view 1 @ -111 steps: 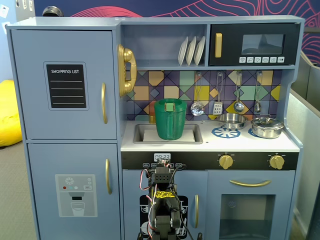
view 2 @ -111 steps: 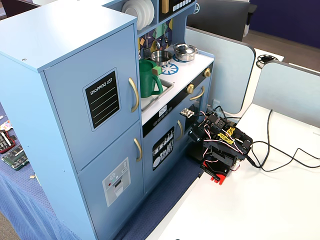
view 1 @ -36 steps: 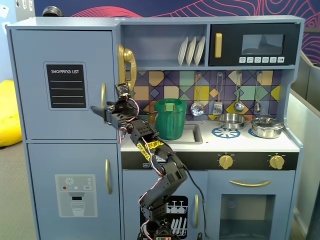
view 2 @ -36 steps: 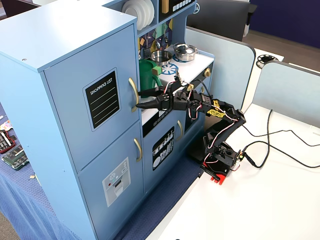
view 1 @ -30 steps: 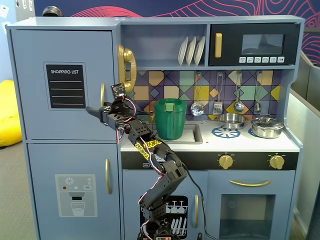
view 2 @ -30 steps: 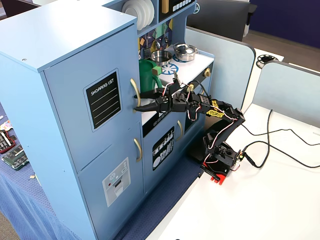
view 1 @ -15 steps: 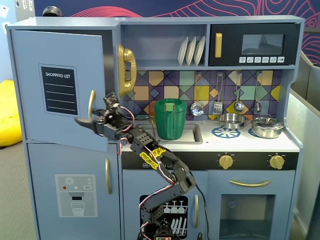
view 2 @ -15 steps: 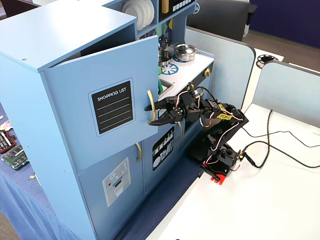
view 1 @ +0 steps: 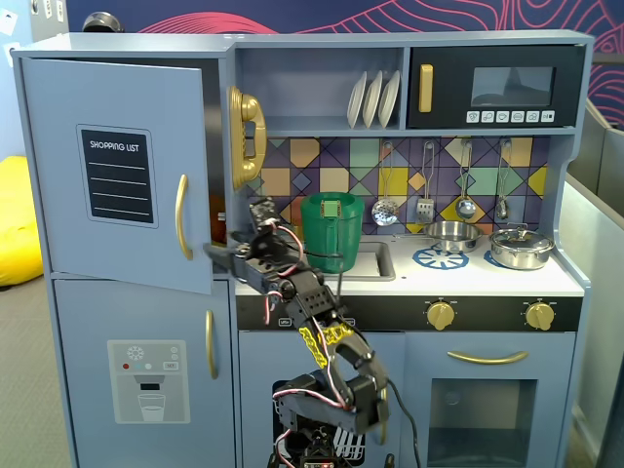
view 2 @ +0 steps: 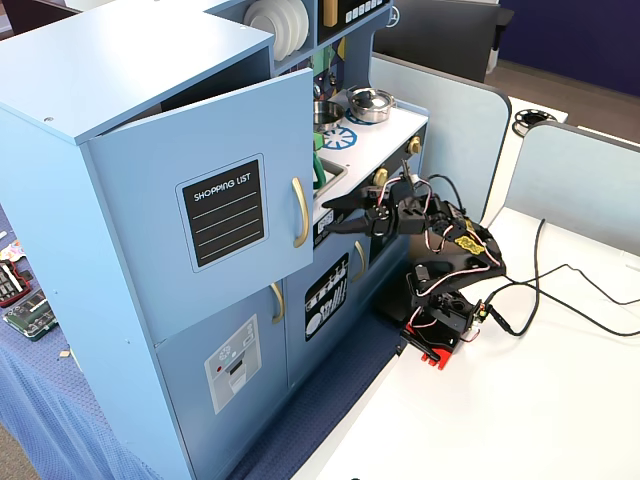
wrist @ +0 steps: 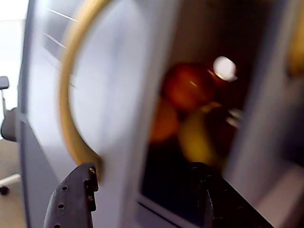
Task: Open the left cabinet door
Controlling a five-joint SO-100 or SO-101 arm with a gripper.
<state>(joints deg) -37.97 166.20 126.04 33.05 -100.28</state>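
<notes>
The left cabinet door [view 1: 117,175] is blue-grey with a black "SHOPPING LIST" panel and a vertical gold handle [view 1: 181,216]. It stands partly open, swung out from the cabinet, as a fixed view from the side [view 2: 200,200] also shows. My gripper [view 1: 216,253] is open at the door's lower free edge, just below and to the right of the handle. In the wrist view the gripper [wrist: 145,168] has the door's edge between its jaws. One black finger [wrist: 71,199] is outside by the handle [wrist: 71,95] and the other [wrist: 218,199] is on the inner side. The side view shows the spread jaws of the gripper [view 2: 335,215] too.
Blurred orange, red and yellow toy fruit [wrist: 190,109] lies inside the open cabinet. Below is the blue door with the white dispenser panel [view 1: 146,380]. A green pot [view 1: 332,229] stands by the sink, right of the arm. The arm's base [view 2: 440,320] sits on a white table.
</notes>
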